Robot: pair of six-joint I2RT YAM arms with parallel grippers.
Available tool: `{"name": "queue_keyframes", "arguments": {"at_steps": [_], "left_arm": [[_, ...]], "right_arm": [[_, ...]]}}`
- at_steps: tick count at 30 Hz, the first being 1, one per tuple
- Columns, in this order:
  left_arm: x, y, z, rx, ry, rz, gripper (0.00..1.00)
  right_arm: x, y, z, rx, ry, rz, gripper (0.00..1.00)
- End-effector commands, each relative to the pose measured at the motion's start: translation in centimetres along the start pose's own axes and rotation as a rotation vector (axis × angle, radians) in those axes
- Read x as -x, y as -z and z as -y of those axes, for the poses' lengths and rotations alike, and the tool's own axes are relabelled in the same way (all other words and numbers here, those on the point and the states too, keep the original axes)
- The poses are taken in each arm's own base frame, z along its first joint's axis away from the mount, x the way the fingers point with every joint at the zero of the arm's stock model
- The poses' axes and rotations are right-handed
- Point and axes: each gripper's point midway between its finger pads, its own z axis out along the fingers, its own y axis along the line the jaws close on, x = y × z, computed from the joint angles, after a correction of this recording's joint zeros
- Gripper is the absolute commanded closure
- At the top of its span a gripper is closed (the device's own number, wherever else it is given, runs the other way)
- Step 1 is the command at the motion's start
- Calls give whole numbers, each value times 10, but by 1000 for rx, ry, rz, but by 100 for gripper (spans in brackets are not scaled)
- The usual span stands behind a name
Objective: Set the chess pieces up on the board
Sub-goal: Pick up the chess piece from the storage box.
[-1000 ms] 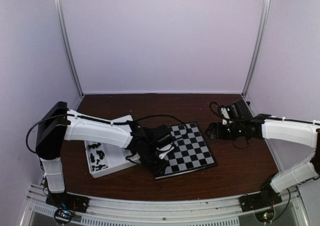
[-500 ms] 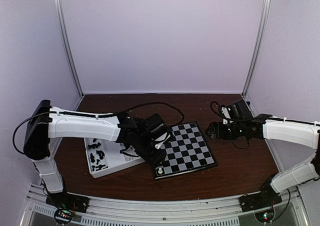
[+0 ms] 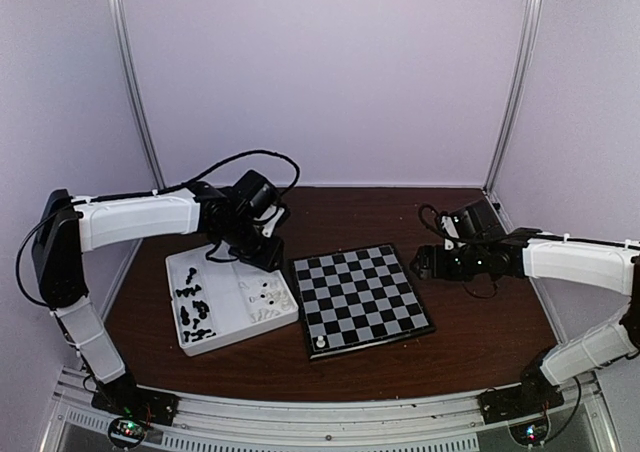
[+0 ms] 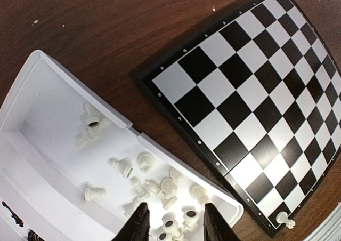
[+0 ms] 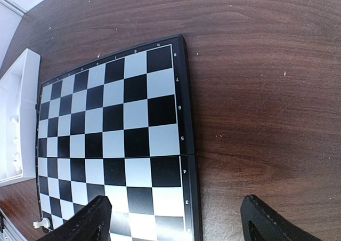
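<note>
The board (image 3: 372, 284) lies in the middle of the table, and a single cream-white piece (image 3: 320, 343) stands upright on its near-left corner square; that piece (image 4: 285, 218) shows in the left wrist view and, tiny, in the right wrist view (image 5: 38, 224). The other chess pieces lie in the white tray (image 3: 232, 334): white pieces (image 4: 168, 186) in a loose heap, black pieces (image 3: 195, 313) in the left compartment. My left gripper (image 4: 176, 208) hovers open over the white heap, holding nothing. My right gripper (image 5: 176, 201) stands wide open and empty at the board's right edge (image 5: 191, 145).
The tray touches the board's left side, its right wall (image 4: 176, 161) running at an angle to the board's rim. Bare brown table (image 3: 470, 322) lies to the right of the board and behind it. Purple walls enclose the table on three sides.
My left arm has swung from the board's near-left corner back over the tray, leaving a white piece standing on that corner. The right arm has not moved.
</note>
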Motion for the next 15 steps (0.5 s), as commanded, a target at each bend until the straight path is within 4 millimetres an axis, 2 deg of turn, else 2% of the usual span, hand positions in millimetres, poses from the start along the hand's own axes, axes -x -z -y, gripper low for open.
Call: {"name": "queue_keyframes", "arguments": {"at_steps": [1,6,11,15], "left_arm": [[-9,-17,-12,38,-33,-44,66],[-11,-29,-29,49,-15,-72,65],[-15,-44,-37,56,-21,-110,66],[-21,-59,-37,-15,3,-151,67]], "right_arm": [[9,2,-3,-6,7,23,13],[7,-1,-2,-9,2,16,13],[9,-1,-3,-9,7,16,13],[11,-2,-4,-10,7,20,13]]}}
